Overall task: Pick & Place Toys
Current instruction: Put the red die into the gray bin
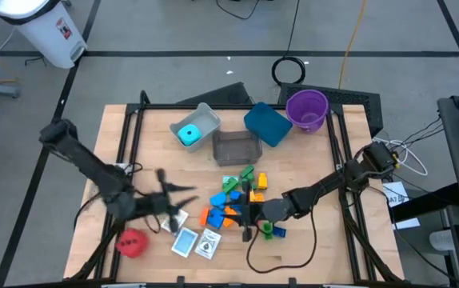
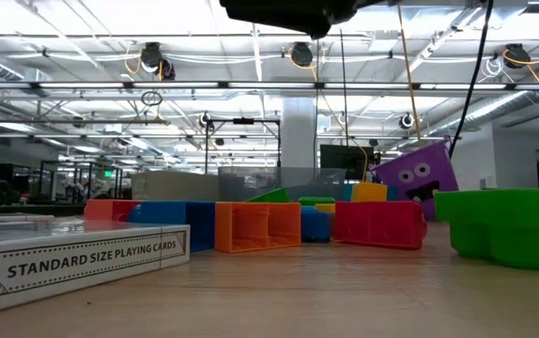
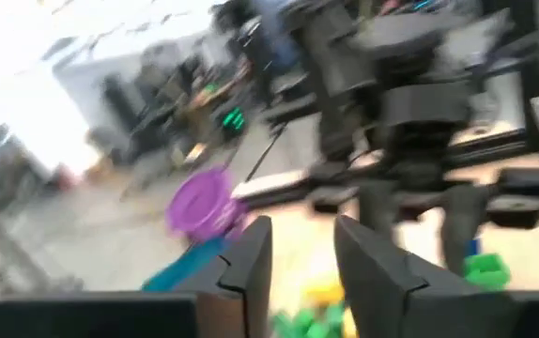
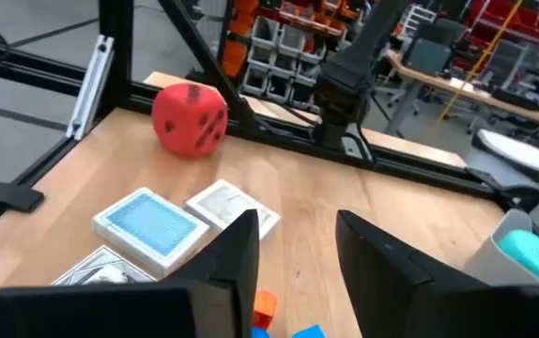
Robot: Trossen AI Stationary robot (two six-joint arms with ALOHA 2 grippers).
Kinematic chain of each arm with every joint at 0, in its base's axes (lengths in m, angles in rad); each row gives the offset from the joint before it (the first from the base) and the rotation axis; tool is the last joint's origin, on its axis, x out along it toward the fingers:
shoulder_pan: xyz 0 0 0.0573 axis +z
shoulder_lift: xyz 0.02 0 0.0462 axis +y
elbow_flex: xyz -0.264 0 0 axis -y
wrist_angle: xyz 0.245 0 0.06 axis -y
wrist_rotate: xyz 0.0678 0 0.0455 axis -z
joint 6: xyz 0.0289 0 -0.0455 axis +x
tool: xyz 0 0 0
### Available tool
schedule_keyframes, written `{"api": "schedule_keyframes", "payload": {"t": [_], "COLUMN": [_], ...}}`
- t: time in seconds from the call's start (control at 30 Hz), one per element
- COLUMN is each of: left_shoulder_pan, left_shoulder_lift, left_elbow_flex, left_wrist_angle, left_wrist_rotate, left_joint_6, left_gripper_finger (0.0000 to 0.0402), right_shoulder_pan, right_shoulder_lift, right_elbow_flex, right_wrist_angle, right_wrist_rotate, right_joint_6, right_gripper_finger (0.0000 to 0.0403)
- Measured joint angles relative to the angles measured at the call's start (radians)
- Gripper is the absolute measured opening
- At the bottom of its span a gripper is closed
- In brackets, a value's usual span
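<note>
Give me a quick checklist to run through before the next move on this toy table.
1. Right gripper open and empty: ok, a gap shows between its fingers with nothing in it.
2. Left gripper open and empty: ok, though its view is blurred.
3. Right gripper over the brick pile: ok, it sits at the pile's near edge.
4. Cyan cube in the grey bin: ok.
5. Red cube binned: not ok, it sits on the table.
6. Cards binned: not ok, they lie flat on the table.
</note>
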Motion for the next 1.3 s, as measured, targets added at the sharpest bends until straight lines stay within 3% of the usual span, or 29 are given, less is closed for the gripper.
{"api": "schedule_keyframes", "payload": {"t": [0.1,0.2,0.3,0.43,0.53,0.63,0.7,0.77,0.9,1.0,1.07,1.2,1.3], "left_shoulder_pan": [-0.061,-0.098,-0.109,-0.112,-0.112,-0.112,-0.12,-0.13,-0.126,-0.123,-0.128,-0.148,-0.151], "left_shoulder_lift": [-0.152,-0.29,-0.362,-0.33,-0.223,-0.067,0.06,0.19,0.467,0.651,0.732,0.793,0.844], "left_elbow_flex": [0.06,0.084,0.069,0.055,0.085,0.174,0.282,0.436,0.79,0.979,1.027,1.026,1.023], "left_wrist_angle": [-0.339,-0.607,-0.744,-0.771,-0.718,-0.587,-0.585,-0.771,-1.44,-1.846,-1.918,-1.802,-1.906], "left_wrist_rotate": [-0.063,-0.013,0.103,0.369,0.529,0.651,0.731,0.803,0.912,1.012,1.044,1.037,1.044], "left_joint_6": [-0.279,-0.566,-0.806,-1.042,-1.085,-0.981,-0.892,-0.89,-1.143,-1.285,-1.35,-1.389,-1.529], "left_gripper_finger": [0.0148,0.0157,0.0159,0.0179,0.0212,0.0247,0.0263,0.0271,0.0267,0.0251,0.0241,0.0228,0.0227], "right_shoulder_pan": [-0.001,-0.001,-0.001,-0.001,-0.003,-0.009,-0.013,-0.015,-0.015,-0.015,-0.014,-0.014,-0.014], "right_shoulder_lift": [-0.001,-0.001,-0.001,-0.001,-0.001,-0.001,-0.001,-0.001,-0.001,-0.002,-0.002,-0.002,-0.002], "right_elbow_flex": [0.0,0.0,0.0,0.0,0.0,0.0,0.0,0.0,0.001,0.002,0.002,0.002,0.002], "right_wrist_angle": [-0.007,-0.007,-0.002,-0.003,-0.003,-0.003,-0.003,-0.003,-0.003,-0.007,-0.013,-0.011,0.003], "right_wrist_rotate": [0.0,0.0,0.0,0.0,0.0,0.0,0.0,0.0,0.0,0.0,0.0,0.0,0.0], "right_joint_6": [-0.014,-0.012,-0.012,-0.012,-0.012,-0.012,-0.015,-0.018,-0.05,-0.088,-0.094,-0.125,-0.165], "right_gripper_finger": [0.0123,0.0122,0.0122,0.0128,0.0134,0.0139,0.0142,0.0144,0.0148,0.0151,0.0151,0.0151,0.0152]}}
